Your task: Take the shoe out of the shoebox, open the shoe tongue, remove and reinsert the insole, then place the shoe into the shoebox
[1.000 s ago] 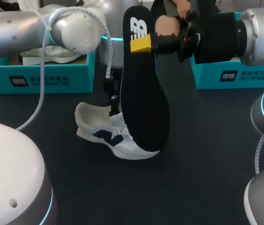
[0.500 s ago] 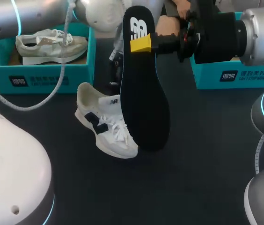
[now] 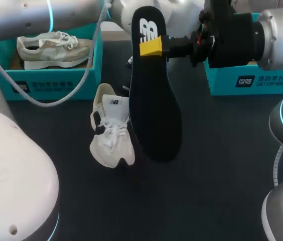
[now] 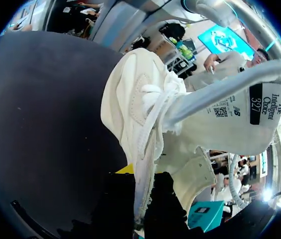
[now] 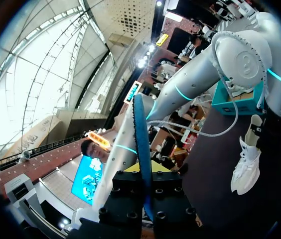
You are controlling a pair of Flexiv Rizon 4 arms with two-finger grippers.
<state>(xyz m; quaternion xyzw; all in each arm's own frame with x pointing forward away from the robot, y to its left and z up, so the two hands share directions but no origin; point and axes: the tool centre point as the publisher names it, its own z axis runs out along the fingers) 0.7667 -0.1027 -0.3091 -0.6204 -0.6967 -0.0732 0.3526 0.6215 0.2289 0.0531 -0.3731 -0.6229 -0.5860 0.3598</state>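
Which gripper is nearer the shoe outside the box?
Left. The left gripper grips the shoe at its heel end; the right gripper holds the insole upright beside it.

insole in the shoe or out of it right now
Out. The right gripper is shut on the black insole, holding it upright in the air, apart from the white shoe in the left gripper.

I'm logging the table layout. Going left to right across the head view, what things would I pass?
Left teal shoebox with a beige shoe in it → white shoe → black insole, held up on end → right teal shoebox.
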